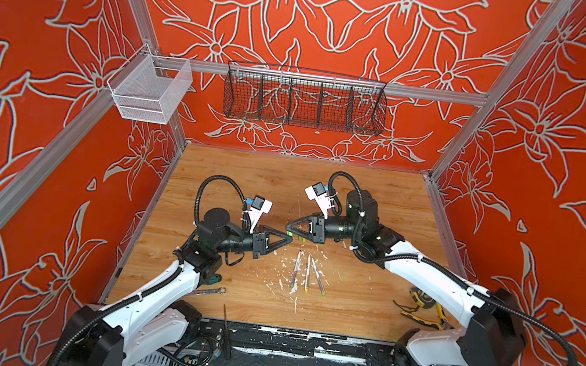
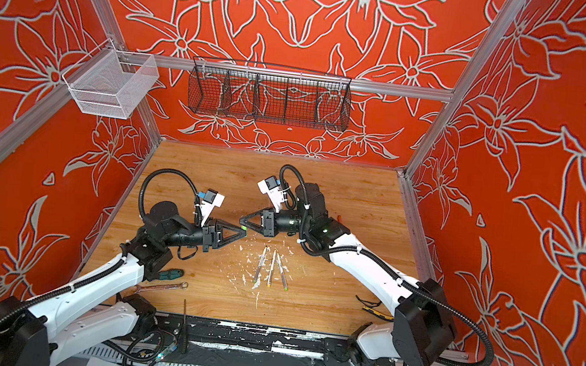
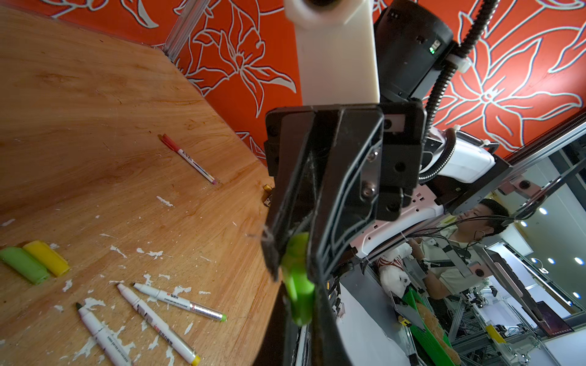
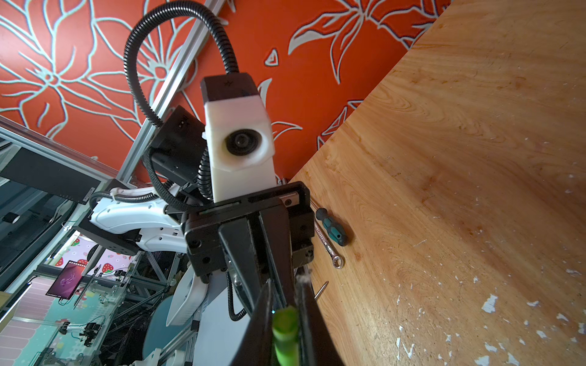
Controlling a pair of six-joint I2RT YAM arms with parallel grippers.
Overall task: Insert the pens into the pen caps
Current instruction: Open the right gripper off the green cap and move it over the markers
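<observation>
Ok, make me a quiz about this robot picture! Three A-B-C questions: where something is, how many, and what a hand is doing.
1. Where does the black wire basket hang? A from the right arm B from the ceiling C on the back rail
2. How many pens lie side by side on the table? A one B three C six
3. The left hand is: A shut on a green cap B wide open C shut on a pen

Answers: 1 C, both top views show it hanging on that rail. 2 B, three white barrels lie together. 3 A, it pinches the stubby green cap.
</observation>
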